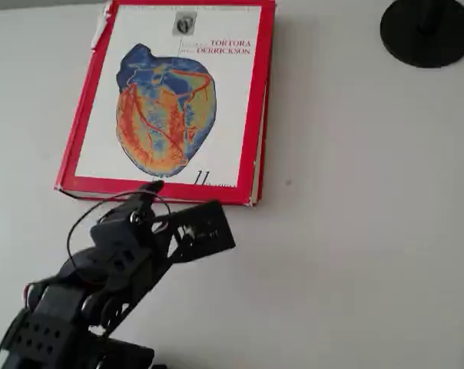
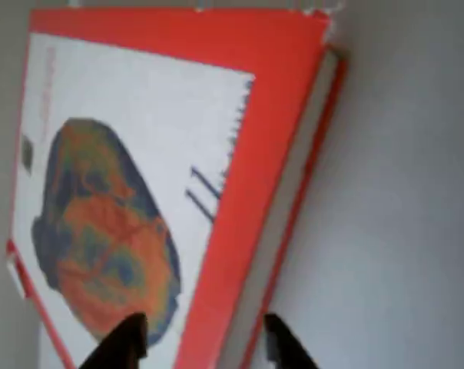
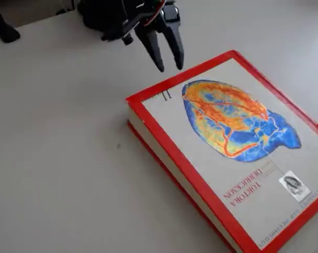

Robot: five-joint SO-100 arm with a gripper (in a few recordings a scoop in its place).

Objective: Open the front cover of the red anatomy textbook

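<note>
The red anatomy textbook (image 1: 170, 100) lies closed and flat on the white table, its front cover (image 3: 227, 121) facing up with the blue-orange heart picture. My black gripper (image 1: 157, 191) hovers over the book's near short edge, close to the printed "11". In the wrist view, the gripper (image 2: 205, 342) is open, and the red border and grey page edge (image 2: 282, 207) show between its two dark fingertips (image 2: 128, 338). In the fixed view, the gripper (image 3: 169, 66) points down just beyond that edge, holding nothing.
A black round base (image 1: 428, 31) stands at the table's top right in the overhead view. A small white tab (image 1: 101, 27) sticks out at the book's far left corner. Bare white table (image 1: 370, 231) stretches to the book's right.
</note>
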